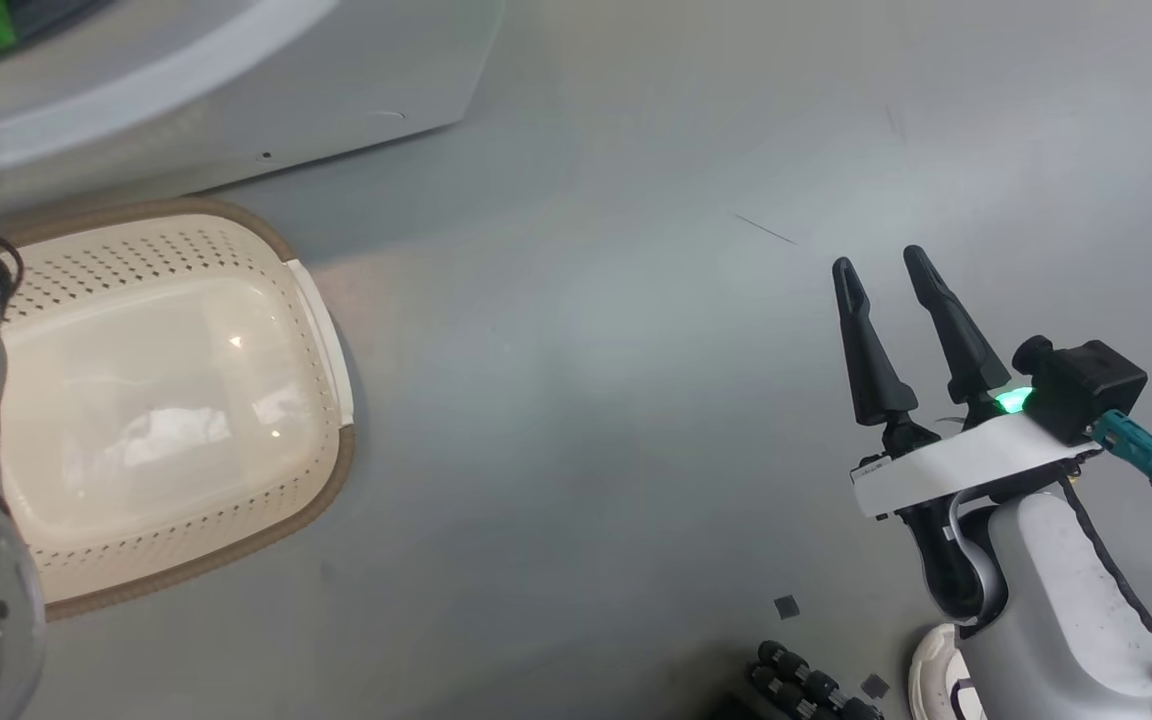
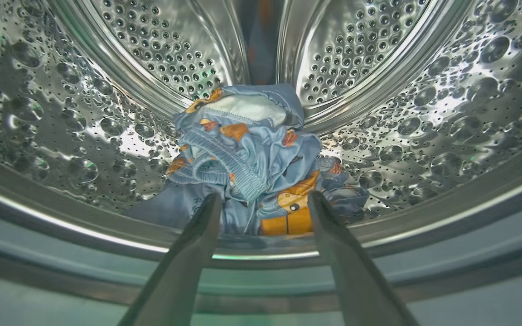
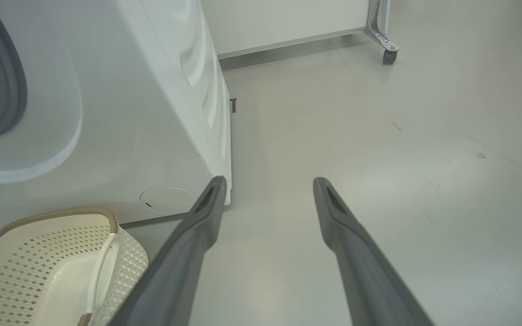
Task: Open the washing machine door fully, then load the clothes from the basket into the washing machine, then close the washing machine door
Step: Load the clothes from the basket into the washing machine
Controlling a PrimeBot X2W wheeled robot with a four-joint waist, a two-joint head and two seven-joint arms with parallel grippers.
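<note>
L tool (image 2: 263,199) spread; clothes (image 2: 247,149) btm edge hidden behind drum lip (image 2: 424,224).

Shiny perforated steel drum (image 2: 424,113), soft crumpled cloth clothes (image 2: 252,154), glossy cream plastic basket (image 1: 136,260), smooth grey floor (image 1: 636,420)

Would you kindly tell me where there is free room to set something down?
The floor between the basket and the right gripper is bare; so is the basket's bottom. In the drum, the clothes crowd the middle; steel either side is free.

light-blue clothes (image 2: 252,154) with orange figures
</note>
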